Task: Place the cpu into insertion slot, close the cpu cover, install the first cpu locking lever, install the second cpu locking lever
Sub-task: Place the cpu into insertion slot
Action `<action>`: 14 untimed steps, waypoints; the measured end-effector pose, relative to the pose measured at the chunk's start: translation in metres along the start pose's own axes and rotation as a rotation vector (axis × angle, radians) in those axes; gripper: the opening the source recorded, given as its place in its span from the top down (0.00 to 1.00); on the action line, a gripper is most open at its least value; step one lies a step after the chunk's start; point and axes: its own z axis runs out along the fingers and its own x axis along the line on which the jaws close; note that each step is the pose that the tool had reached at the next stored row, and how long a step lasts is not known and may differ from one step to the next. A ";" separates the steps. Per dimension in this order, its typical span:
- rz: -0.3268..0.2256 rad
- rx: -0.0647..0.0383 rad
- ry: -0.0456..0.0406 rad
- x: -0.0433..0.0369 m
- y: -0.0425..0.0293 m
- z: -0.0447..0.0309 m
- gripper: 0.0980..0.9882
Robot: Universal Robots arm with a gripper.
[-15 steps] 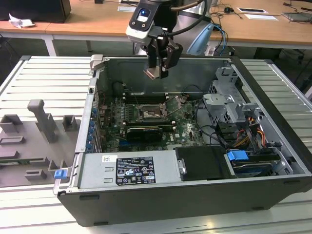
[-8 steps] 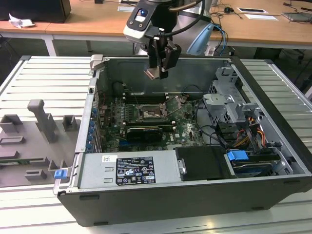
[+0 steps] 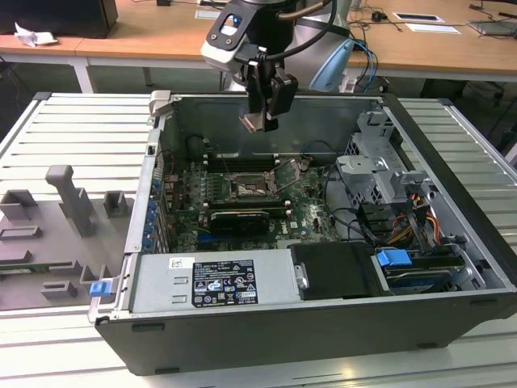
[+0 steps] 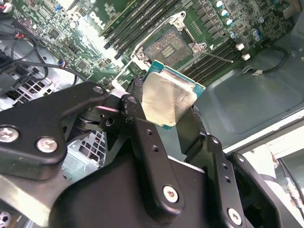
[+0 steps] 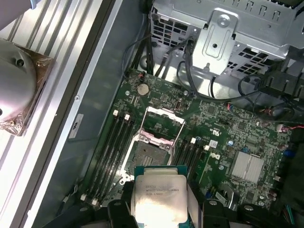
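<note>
Cpu (image 5: 159, 197) hangs in the gripper (image 5: 159, 212), pinched by two opposite edges between the black fingers (image 4: 142, 137). Its silvery plate is bare between them in both wrist views. The jaws are closed on the chip and carry nothing else.

In the exterior view the gripper (image 3: 263, 115) holds the cpu (image 3: 252, 122) high over the open case (image 3: 452, 162), level with its far wall and well clear of the board (image 3: 182, 194).

The slot (image 3: 246, 188) lies flat on the board almost straight beneath the chip in that view and well apart from it, so the gap between them looks mostly vertical. The dark pin field of the slot (image 5: 145, 154) is empty. The cover (image 5: 164, 122) is swung up off the slot on its hinge, so the pin field is uncovered.

In the first wrist view the chip's edges run roughly parallel to the slot's rim, so it seems nearly squared up. How level the chip sits cannot be told.
</note>
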 end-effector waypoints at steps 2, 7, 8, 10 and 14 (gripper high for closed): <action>0.019 0.000 -0.0017 0.0000 0.0000 0.0003 0.52; 0.063 -0.001 -0.0053 0.0000 -0.0001 0.0008 0.52; 0.070 -0.001 -0.0059 0.0000 -0.0001 0.0009 0.52; 0.087 -0.002 -0.0074 0.0000 -0.0001 0.0011 0.52; 0.116 -0.002 -0.0099 0.0000 -0.0001 0.0014 0.52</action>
